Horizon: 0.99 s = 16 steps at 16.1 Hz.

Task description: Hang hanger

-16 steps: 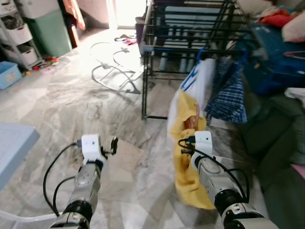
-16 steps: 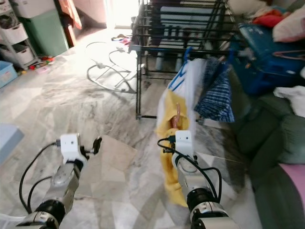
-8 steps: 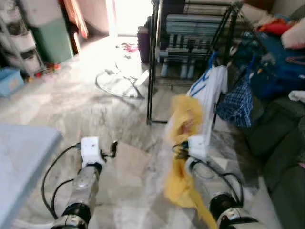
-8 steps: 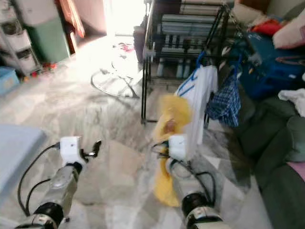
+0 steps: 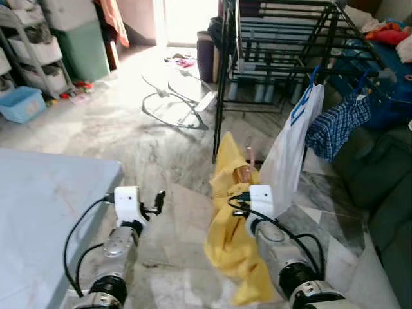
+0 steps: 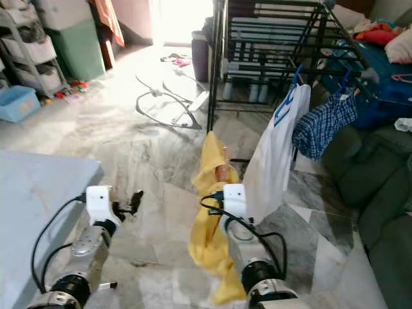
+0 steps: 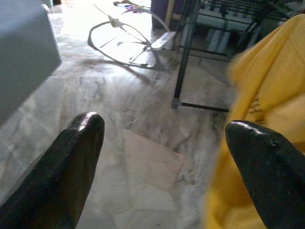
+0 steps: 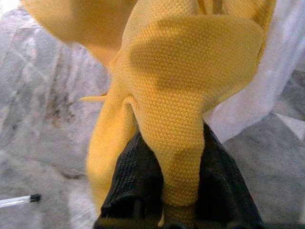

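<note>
The yellow knitted garment on its hanger is clamped in the right gripper, short of the black metal drying rack ahead; the left gripper is held apart, empty.

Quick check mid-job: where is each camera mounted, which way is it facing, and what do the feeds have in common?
Left and right eye views: on the head, looking forward and down at the marble floor, black metal drying rack and both arms.
Left wrist view: along the open left pincer, facing floor and rack leg; both black fingers show.
Right wrist view: along the right pincer, shut on the yellow knit garment.
Shared: the yellow garment.
</note>
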Available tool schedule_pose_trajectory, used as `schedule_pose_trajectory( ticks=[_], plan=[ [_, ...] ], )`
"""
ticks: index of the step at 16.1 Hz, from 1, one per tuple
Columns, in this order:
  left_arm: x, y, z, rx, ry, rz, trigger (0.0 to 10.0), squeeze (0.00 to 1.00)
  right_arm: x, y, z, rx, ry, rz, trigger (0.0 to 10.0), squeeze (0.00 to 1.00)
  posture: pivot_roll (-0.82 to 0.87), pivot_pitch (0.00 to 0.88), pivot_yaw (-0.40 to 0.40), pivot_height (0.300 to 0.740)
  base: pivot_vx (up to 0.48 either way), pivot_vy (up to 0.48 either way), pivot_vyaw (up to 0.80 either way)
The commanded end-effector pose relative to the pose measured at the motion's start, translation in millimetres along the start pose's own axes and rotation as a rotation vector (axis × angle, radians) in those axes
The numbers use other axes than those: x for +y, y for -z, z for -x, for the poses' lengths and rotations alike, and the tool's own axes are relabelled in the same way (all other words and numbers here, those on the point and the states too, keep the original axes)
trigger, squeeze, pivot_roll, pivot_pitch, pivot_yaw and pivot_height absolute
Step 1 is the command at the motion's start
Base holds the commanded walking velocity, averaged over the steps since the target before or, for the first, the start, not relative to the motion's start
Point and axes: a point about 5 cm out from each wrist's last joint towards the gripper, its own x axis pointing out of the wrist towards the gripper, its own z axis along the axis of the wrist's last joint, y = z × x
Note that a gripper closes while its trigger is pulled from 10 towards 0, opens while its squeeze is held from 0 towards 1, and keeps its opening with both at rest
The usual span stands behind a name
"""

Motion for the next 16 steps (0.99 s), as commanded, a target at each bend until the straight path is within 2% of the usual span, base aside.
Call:
schedule_pose_trajectory(
  ticks=[1,5,6,16],
  plan=[
    [-7.2,-1.5,-1.4,-0.013,0.038,0.002,10.0,0.00,-12.3,-14.2,-2.4,-0.052,0.064,-0.001,10.0,0.00,-0.11,0.000,-0.009,0.740,0.401,0.000,0.00],
    [-14.2,0.1,-1.8,-0.009,0.059,0.004,10.0,0.00,-23.8,-18.2,-2.8,-0.062,0.118,-0.028,10.0,0.00,-0.12,0.000,-0.010,0.740,0.452,0.000,0.00],
    [-15.2,0.4,-1.7,-0.009,0.068,0.009,10.0,0.00,-24.0,-18.7,-2.9,-0.065,0.119,-0.054,10.0,0.00,-0.12,0.000,-0.009,0.740,0.480,0.000,0.00],
    [-20.2,5.0,0.1,0.002,0.074,0.000,10.0,0.00,-16.7,-24.6,-4.3,-0.085,0.045,0.004,10.0,0.00,-0.13,0.000,-0.015,0.740,0.472,0.000,0.00]
  ],
)
